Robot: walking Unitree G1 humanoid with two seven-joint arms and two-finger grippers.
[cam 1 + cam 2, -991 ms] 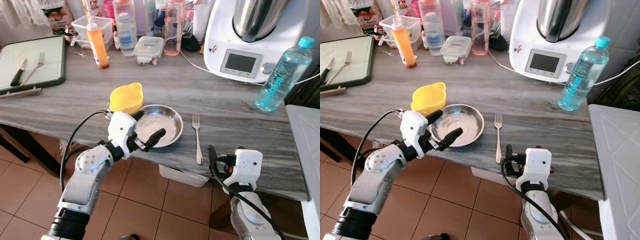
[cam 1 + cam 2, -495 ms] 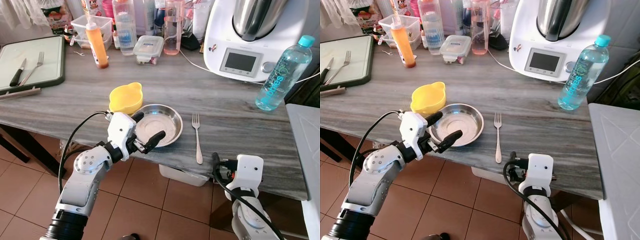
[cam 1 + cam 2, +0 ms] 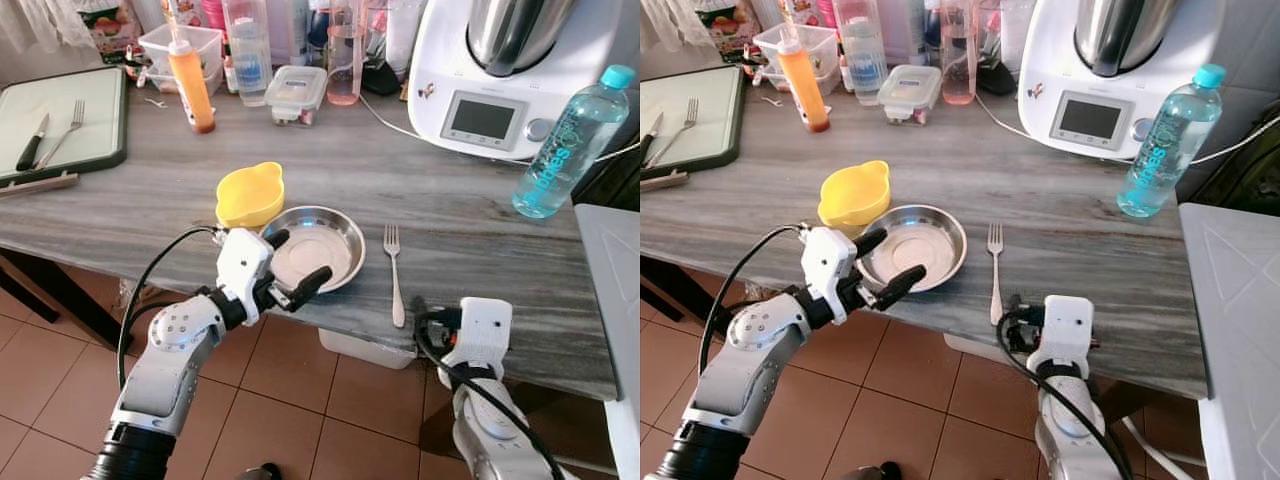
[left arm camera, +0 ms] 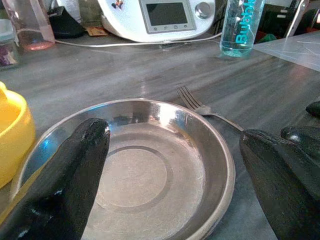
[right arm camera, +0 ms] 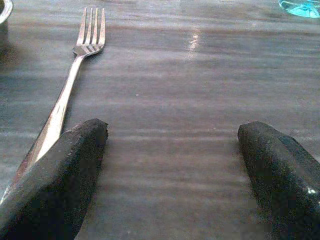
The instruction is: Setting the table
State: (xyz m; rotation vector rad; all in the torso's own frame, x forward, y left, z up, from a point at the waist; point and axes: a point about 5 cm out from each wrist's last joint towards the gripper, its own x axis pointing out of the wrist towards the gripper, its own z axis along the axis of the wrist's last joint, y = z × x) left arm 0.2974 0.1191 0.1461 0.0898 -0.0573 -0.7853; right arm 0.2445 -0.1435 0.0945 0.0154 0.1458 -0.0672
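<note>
The left silver arm rises from below the table edge with its elbow bent, and the left gripper (image 3: 291, 262) sits at the near rim of the shallow round stainless-steel plate (image 3: 318, 246), its two black fingers spread wide apart and gripping nothing; one finger reaches over the rim on the side of the yellow plastic bowl with a small handle tab (image 3: 251, 195), the other (image 3: 312, 281) lies at the plate's near edge by the table's front. In the left wrist view the plate (image 4: 150, 170) lies between the two finger pads, and I cannot tell whether either pad touches the metal. The yellow bowl stands just beside the plate, on its far left, touching or nearly touching it. A silver metal fork (image 3: 394, 272) lies just to the right of the plate, tines pointing away from the robot. The right arm comes up from below at the table's front edge, with the right gripper (image 5: 172, 150) level with the grey wood-grain tabletop (image 3: 440, 215), fingers parted and empty; the fork's handle (image 5: 52, 122) runs up against one finger pad (image 5: 60, 170) in the right wrist view. Farther back stand a clear blue water bottle (image 3: 567, 145), a white kitchen machine with a steel jug (image 3: 490, 75), and an orange squeeze bottle (image 3: 190, 80).
</note>
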